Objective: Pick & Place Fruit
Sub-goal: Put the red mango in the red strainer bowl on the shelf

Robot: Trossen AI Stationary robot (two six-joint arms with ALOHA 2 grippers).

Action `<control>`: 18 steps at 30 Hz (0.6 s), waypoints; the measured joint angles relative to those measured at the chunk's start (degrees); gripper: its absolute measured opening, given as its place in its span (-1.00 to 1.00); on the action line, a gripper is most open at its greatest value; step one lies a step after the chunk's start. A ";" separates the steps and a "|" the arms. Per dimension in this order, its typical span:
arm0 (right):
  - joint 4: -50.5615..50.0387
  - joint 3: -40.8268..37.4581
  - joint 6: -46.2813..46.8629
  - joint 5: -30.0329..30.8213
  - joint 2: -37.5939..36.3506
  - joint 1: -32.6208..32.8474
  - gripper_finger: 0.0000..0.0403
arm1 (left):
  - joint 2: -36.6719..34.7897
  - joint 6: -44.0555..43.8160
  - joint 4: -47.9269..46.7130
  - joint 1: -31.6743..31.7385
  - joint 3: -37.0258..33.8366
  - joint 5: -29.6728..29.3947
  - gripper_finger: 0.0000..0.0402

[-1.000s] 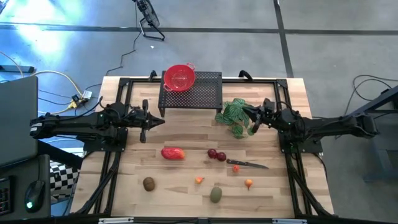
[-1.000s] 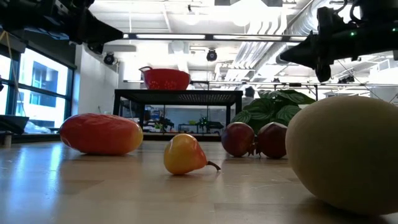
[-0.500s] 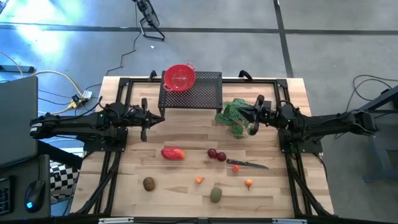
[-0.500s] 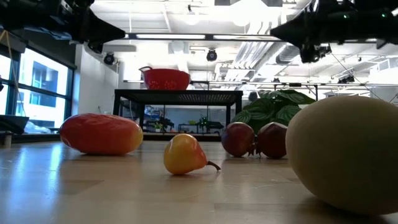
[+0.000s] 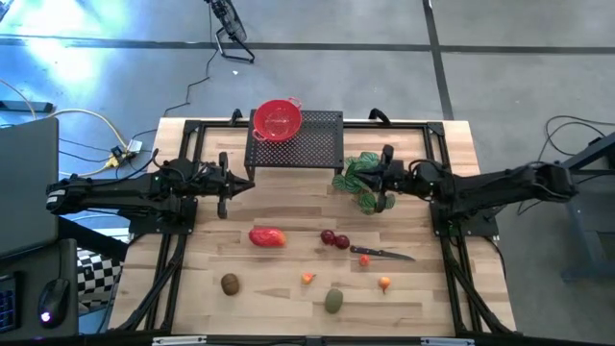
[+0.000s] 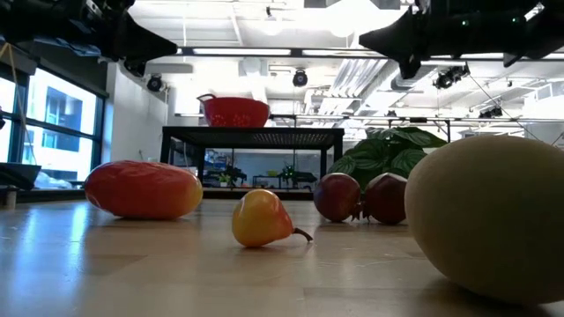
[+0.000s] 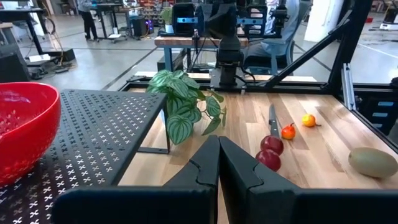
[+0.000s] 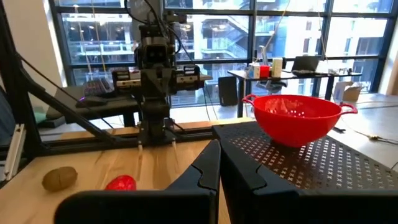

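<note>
The fruit lies on the wooden table's near half: a red oblong [image 5: 267,236], two dark-red round pieces [image 5: 335,239] side by side, a brown oval [image 5: 230,284], an olive-green oval [image 5: 333,301] and two tiny orange pieces [image 5: 307,279] [image 5: 384,284]. My left gripper [image 5: 250,185] hovers shut above the table's left half, beyond the red oblong. My right gripper [image 5: 371,178] hovers shut over the green plant [image 5: 357,176]. Both wrist views show the fingers closed together [image 7: 219,155] [image 8: 219,163]. In the low view the olive-green oval [image 6: 493,220] is closest.
A red colander [image 5: 278,120] sits on a black perforated rack [image 5: 312,144] at the far edge. A black-handled knife [image 5: 384,255] lies right of the dark-red pieces, with a small red bit [image 5: 365,259] beside it. Black frame rails [image 5: 173,259] run along both table sides.
My right gripper has moved toward the table's left, from beside the plant to above it, and has risen in the low view. The left arm and all the fruit have stayed where they were.
</note>
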 joint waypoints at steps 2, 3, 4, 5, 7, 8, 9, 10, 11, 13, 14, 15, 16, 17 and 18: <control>2.60 0.00 0.00 -0.26 1.00 0.00 -0.99 | 0.00 0.00 -0.01 -0.01 0.00 -0.23 -1.00; 3.76 0.00 0.00 -0.47 1.37 0.00 -0.99 | 0.00 0.00 0.00 0.00 0.00 -0.62 -1.00; 4.80 0.00 0.00 -1.11 1.61 -0.02 -0.99 | 0.00 0.00 -0.02 0.00 0.00 -0.96 -1.00; 5.54 0.00 0.00 -2.14 1.80 -0.04 -0.99 | 0.00 0.00 -0.02 0.00 0.00 -1.32 -1.00; 6.50 0.00 0.00 -4.59 2.04 -0.14 -0.99 | 0.00 0.00 0.00 0.00 0.00 -1.72 -1.00; 6.76 0.01 -0.01 -5.62 2.16 -0.15 -0.99 | 0.00 0.00 0.00 0.00 0.02 -1.78 -1.00; 6.70 0.09 0.00 -6.32 2.23 -0.14 -0.99 | 0.00 0.00 0.00 0.00 0.02 -1.79 -1.00; 6.09 0.30 0.02 -6.49 2.24 -0.13 -0.99 | 0.00 -0.01 0.00 0.00 0.02 -1.79 -1.00; 5.11 0.71 0.14 -6.72 2.24 -0.15 -0.99 | 0.00 0.00 0.00 0.00 0.02 -1.80 -1.00; 2.45 1.75 0.44 -8.42 2.24 -0.15 -0.99 | 0.00 0.00 0.00 0.00 0.02 -1.88 -1.00; 0.71 2.56 0.54 -9.44 2.24 -0.15 -0.99 | 0.00 -0.02 0.00 0.00 0.02 -1.90 -1.00; -0.70 3.42 0.63 -10.28 2.35 0.02 -0.99 | 0.02 -0.01 0.00 0.00 0.02 -1.92 -1.00; -1.79 4.32 0.63 -10.90 2.57 0.32 -0.99 | 0.02 0.00 0.00 0.00 0.02 -1.92 -1.00; -2.45 5.19 0.63 -11.02 2.93 0.62 -0.99 | 0.02 0.00 0.00 0.00 0.02 -1.92 -1.00; -2.76 5.87 0.62 -10.91 3.21 0.88 -0.99 | 0.02 0.00 0.00 0.00 0.02 -1.95 -1.00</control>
